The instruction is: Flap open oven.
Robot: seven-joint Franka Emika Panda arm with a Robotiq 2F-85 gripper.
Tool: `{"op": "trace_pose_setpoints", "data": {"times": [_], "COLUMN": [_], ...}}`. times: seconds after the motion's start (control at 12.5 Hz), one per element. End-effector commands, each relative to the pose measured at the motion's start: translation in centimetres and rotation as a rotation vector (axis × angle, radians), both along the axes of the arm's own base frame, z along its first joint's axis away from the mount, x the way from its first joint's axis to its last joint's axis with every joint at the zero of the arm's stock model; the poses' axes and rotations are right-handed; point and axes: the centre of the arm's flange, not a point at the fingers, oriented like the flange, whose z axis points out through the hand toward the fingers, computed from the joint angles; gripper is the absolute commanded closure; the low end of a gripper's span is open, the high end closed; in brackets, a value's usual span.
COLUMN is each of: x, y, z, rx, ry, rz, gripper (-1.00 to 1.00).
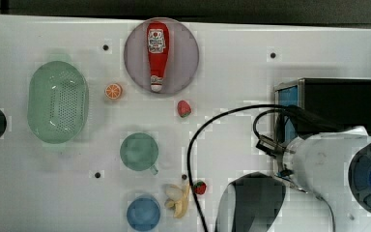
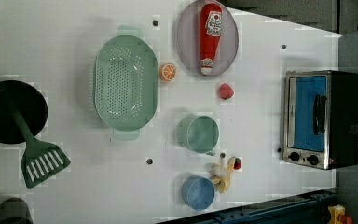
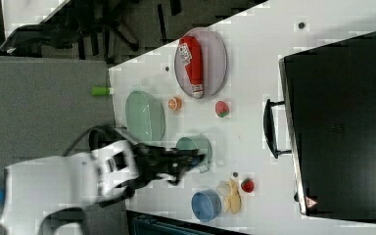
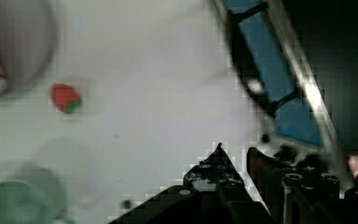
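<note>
The oven [image 2: 321, 119] stands at the left view's right, its blue door [image 2: 307, 112] shut against the silver frame. The black bar handle [image 2: 319, 114] lies across the door, and two dark knobs [image 2: 303, 158] sit beside it. In the right view, the oven's black top [image 3: 342, 122] is at the right, with the handle [image 3: 271, 129] standing off its front. My gripper [image 3: 193, 159] hangs near the oven's front, with the green cup [image 3: 196, 147] off to the side. In the wrist view, my gripper [image 4: 237, 153] is open a little with nothing between its tips, and the blue door [image 4: 275, 88] lies beyond it.
A ketchup bottle [image 1: 157, 53] lies on a grey plate [image 1: 186, 58]. A green colander [image 1: 58, 101], an orange slice [image 1: 113, 91], two strawberries [image 1: 184, 108], a green cup [image 1: 139, 152], a blue bowl [image 1: 143, 213] and a banana [image 1: 178, 198] dot the white table. A black pan [image 2: 9, 112] and a green spatula [image 2: 42, 161] sit at the left view's left.
</note>
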Motion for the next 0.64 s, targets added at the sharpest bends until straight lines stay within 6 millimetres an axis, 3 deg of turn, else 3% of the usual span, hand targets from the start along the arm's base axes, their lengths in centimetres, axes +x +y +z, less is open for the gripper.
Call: {"op": "trace_pose_setpoints", "data": {"times": [0.08, 0.4, 0.64], "x": [-0.6, 0.6, 1.4], "y": [-4.0, -7.7, -9.1], "z": [-2.1, -6.5, -9.9], "rx": [-0.011, -0.061, -0.080], "ry": [-0.032, -0.043, -0.021], "rz": [0.216, 0.373, 0.379], "gripper": [0.65, 0.65, 0.65]}}
